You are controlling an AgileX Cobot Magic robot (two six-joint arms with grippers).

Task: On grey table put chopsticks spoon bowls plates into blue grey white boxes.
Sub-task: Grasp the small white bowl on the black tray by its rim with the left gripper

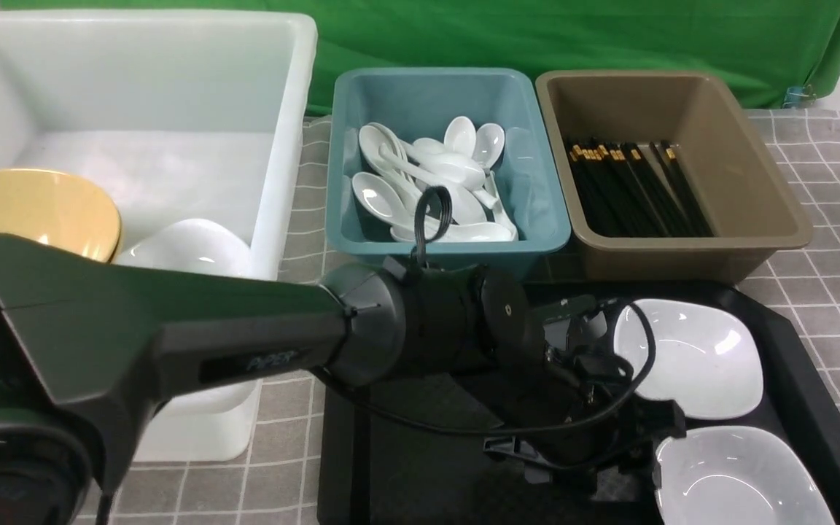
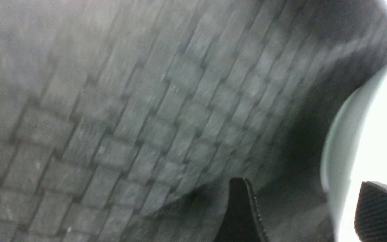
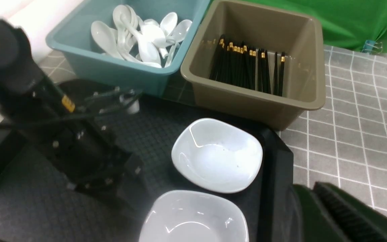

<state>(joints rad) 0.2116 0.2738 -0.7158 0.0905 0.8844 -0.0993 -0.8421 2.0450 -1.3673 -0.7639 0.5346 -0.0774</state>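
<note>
Left gripper [image 2: 303,181]: my jaws apart, astride the near plate's [image 1: 741,474] rim on the tray [image 1: 405,485], set to pinch. Right gripper [image 3: 309,193]: jaws together, empty, parked clear. Likely destination: white box [image 1: 135,73].

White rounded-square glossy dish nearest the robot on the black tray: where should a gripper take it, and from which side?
Pinch the thin upturned rim on the left edge of this glossy white dish, coming from the robot's left. The dish sits flat and looks too wide to span, so one finger inside, one outside. The open left gripper appears to straddle that rim.
</note>
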